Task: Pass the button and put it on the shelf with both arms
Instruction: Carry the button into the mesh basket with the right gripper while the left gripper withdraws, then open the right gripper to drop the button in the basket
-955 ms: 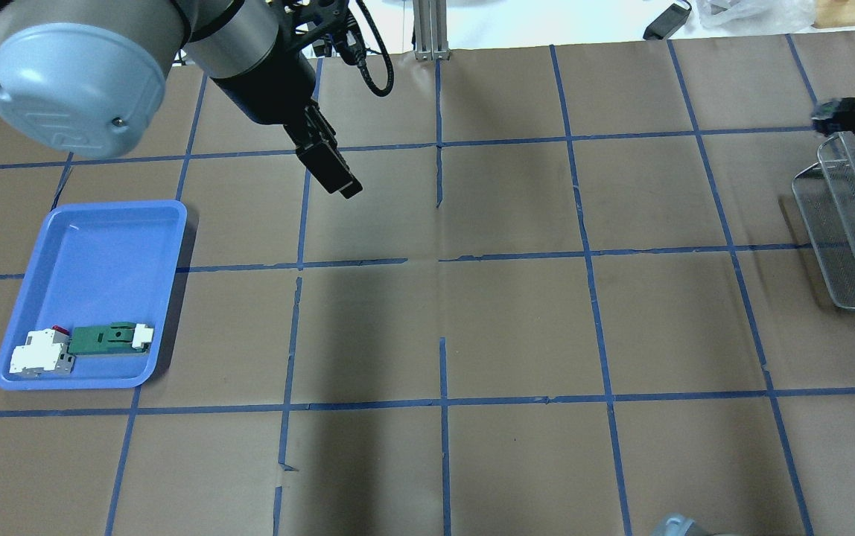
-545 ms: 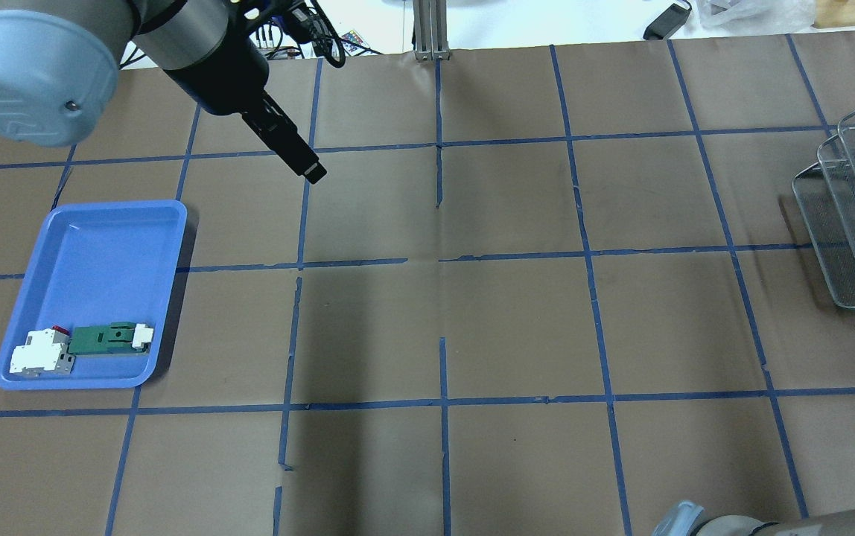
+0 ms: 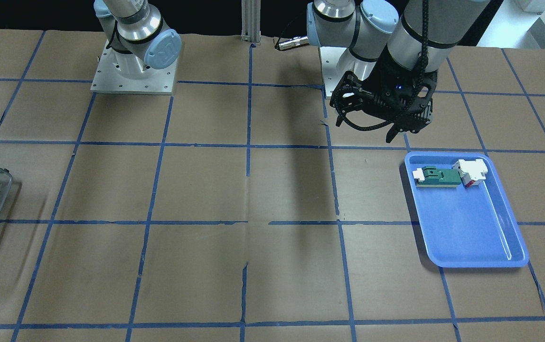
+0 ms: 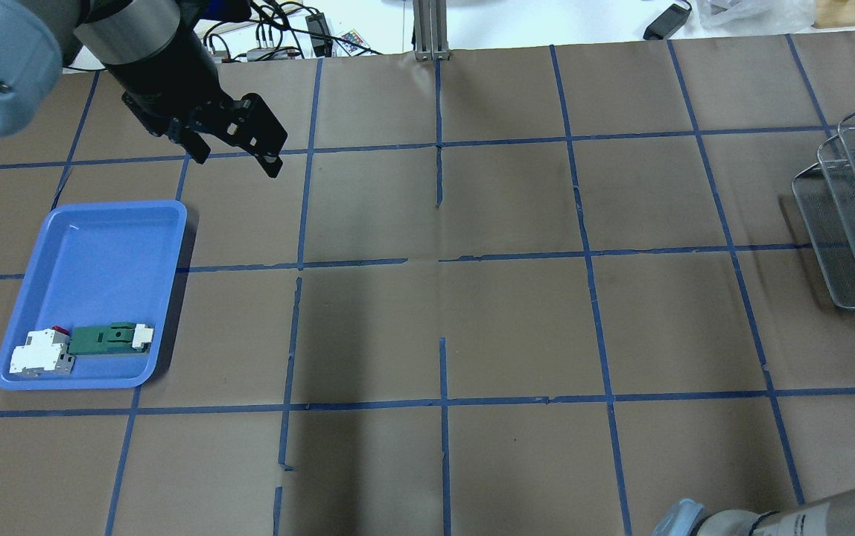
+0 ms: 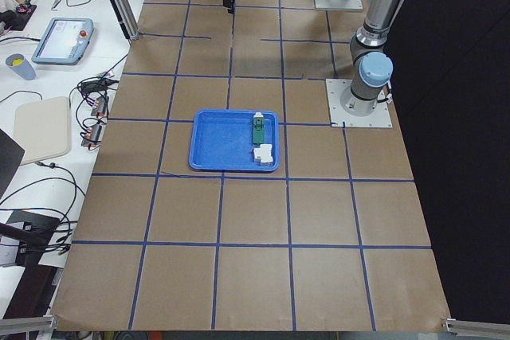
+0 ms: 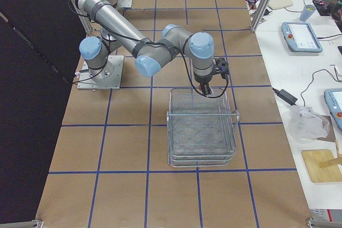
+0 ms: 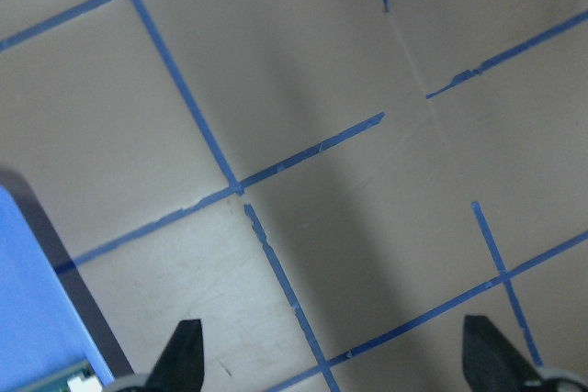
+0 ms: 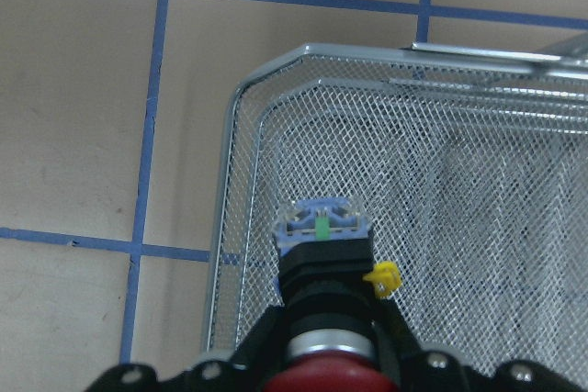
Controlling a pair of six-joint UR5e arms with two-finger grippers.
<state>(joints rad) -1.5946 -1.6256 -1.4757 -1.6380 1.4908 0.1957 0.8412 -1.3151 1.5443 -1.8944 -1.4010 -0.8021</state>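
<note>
Brown paper covers the table (image 4: 517,320), ruled into squares by scuffed blue tape. The right gripper (image 8: 328,323) is clamped on the button (image 8: 323,268) – its black fingers (image 8: 259,341) pinch the short black cylinder just ahead of the glossy red dome, with a yellow tab and a whitish-blue end cap pointing away. The button hangs over a rounded corner of the shelf (image 8: 478,190), a silvery rack of fine wire mesh with thin metal rims; whether it touches the mesh cannot be told. Well apart, the left gripper (image 4: 237,164) hovers with its jaws spread and nothing between them, near a smooth blue plastic tray (image 4: 100,246) holding a flat green-and-white block (image 4: 107,339) beside a white-and-red part (image 4: 40,351).
</note>
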